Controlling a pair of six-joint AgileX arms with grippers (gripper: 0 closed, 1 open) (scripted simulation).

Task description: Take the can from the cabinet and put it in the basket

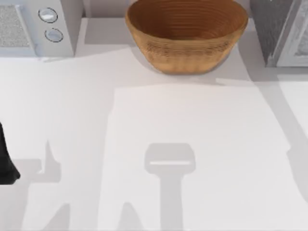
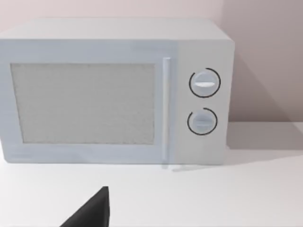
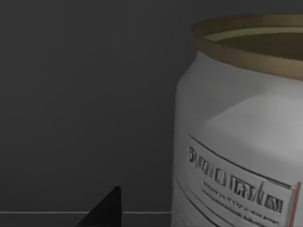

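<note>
Can [image 3: 236, 142] close before right gripper, inside dark cabinet [image 1: 272, 29] at two o'clock; jaw state cannot tell. Reach step in hand; next calls for closing on can, then carrying to basket [image 1: 186, 36] at twelve. Left arm parked at eight.

basket [image 1: 186, 45]: tan-brown wicker, darker ribbed rings running round the inside
can [image 3: 236, 142]: silver-white body, dull gold rim, dark label lettering, a thin red mark at the label's edge
cabinet [image 1: 270, 29]: dark grey, speckled, with a pale white-framed door; inside it, plain dark grey
white appliance [image 2: 113, 90]: pale white case, grey mesh-patterned window, two round knobs ringed in black
worktop [image 1: 144, 115]: white, crossed by soft grey shadows
left arm [image 1: 6, 159]: black
</note>
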